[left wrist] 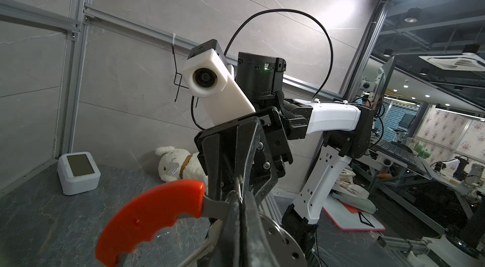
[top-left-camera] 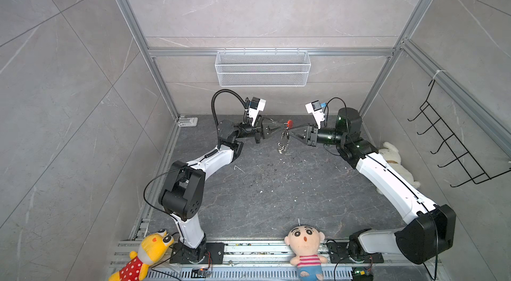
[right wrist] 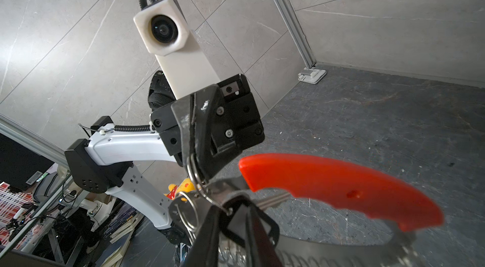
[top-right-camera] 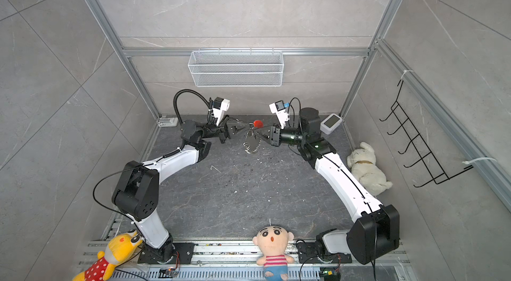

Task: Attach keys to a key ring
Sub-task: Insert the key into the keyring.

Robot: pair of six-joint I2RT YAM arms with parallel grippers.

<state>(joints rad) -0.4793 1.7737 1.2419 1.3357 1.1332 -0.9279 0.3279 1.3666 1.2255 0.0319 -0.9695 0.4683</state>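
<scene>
front rail: boy doll | surface – scuffed, dark stone | above its rear, mid-air: key ring, red grip up, silver rings hanging | left claw clenched on key ring beside red grip | right claw pinched on black fob – tip to tip with left | back wall: wire basket

Robotics lab: aluminium frame cell, cluttered workbenches beyond.

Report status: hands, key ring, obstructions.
Left hand shut on a small ring of the key ring. Right hand nearly closed beside it, grip unclear. Key ring hangs between both. Plush dog well aside, not blocking.
</scene>
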